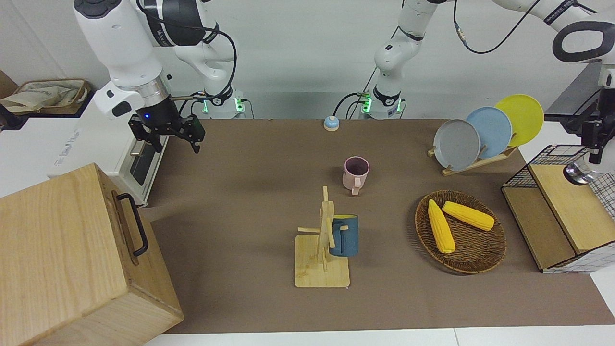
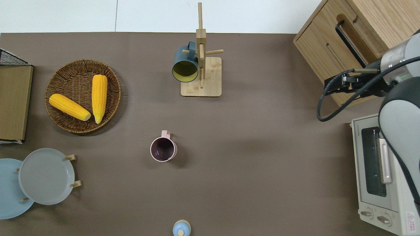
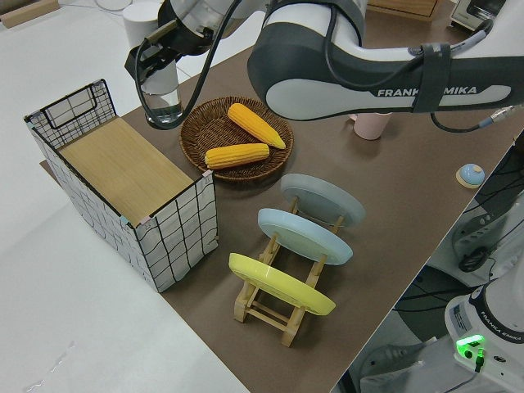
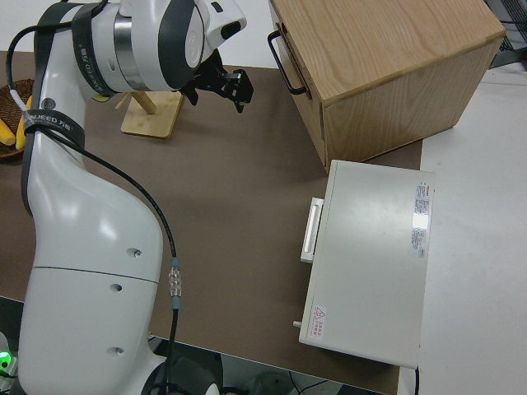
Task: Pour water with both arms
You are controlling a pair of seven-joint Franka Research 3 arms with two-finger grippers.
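Front view: the right hand (image 1: 166, 132) hangs open and empty near the toaster oven (image 1: 139, 163); the left hand (image 1: 593, 137) grips a clear glass (image 1: 579, 173) over the wire crate (image 1: 552, 211). Overhead view: the pink mug (image 2: 163, 149) stands mid-bench, nearer the robots than the mug rack (image 2: 200, 65). Left side view: the left hand's fingers (image 3: 141, 70) close on the glass

Both arms (image 1: 120, 43) are glossy white with dark grey joint caps. Black cables loop along them. Green lights glow at their bases.
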